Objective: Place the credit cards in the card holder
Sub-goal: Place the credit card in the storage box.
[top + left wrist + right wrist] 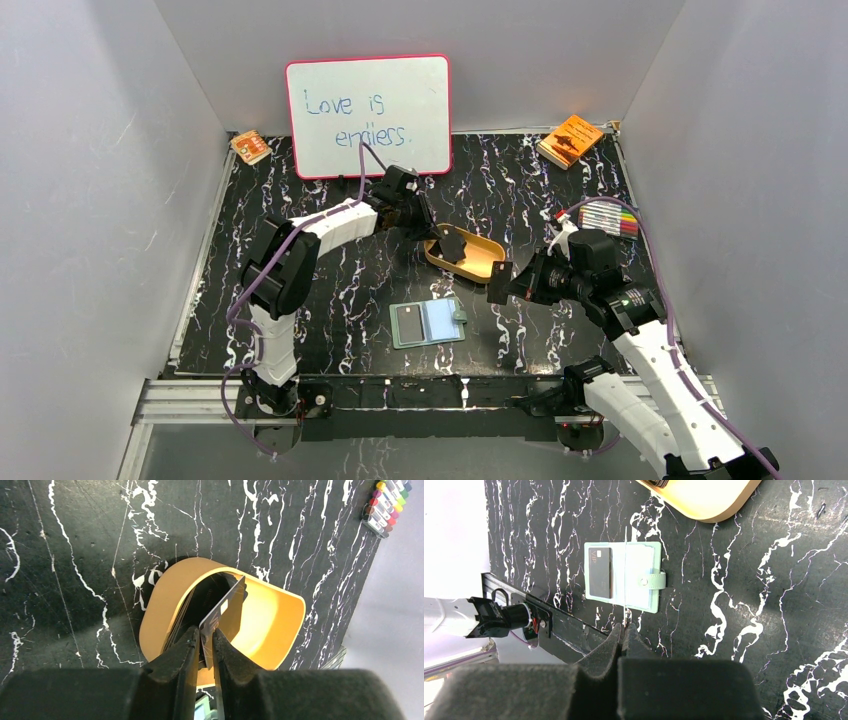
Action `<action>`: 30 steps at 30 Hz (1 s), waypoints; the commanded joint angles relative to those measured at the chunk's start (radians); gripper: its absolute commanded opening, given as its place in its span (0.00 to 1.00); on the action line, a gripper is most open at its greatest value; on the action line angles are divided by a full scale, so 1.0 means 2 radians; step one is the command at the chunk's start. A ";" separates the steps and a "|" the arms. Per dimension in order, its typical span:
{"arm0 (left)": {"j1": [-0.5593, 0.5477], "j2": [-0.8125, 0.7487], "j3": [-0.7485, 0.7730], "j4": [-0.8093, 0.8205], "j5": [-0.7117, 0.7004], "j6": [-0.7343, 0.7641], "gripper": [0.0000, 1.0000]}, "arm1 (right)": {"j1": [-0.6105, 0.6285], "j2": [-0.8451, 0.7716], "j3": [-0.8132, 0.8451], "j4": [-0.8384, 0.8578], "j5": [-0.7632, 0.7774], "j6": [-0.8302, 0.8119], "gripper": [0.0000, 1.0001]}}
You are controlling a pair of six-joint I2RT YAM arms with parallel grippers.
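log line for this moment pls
left gripper: opens around card A in tray | right gripper: holds card B edge-on, not yet in open card holder | card C sleeved

L arm (335,222) & R arm (650,355) had white shells w/ black joints. Purple cable (361,165) ran along each. R arm bore a green LED (628,296). Fingers (182,655) were matte black wedges.

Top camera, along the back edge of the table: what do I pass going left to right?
small orange packet → whiteboard → orange booklet
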 commanded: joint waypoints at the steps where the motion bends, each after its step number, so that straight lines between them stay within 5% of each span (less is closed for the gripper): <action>1: 0.005 -0.016 -0.004 -0.021 -0.006 0.011 0.16 | -0.001 -0.006 0.009 0.010 0.003 -0.003 0.00; 9: 0.010 -0.047 -0.004 -0.045 -0.023 0.024 0.23 | -0.001 -0.001 0.014 0.013 -0.003 -0.002 0.00; 20: -0.014 -0.260 -0.134 -0.068 -0.070 0.030 0.87 | 0.000 0.038 -0.018 0.093 -0.125 -0.009 0.00; 30: -0.151 -0.414 -0.265 -0.119 -0.168 -0.005 0.88 | 0.033 0.073 -0.052 0.102 -0.118 -0.017 0.00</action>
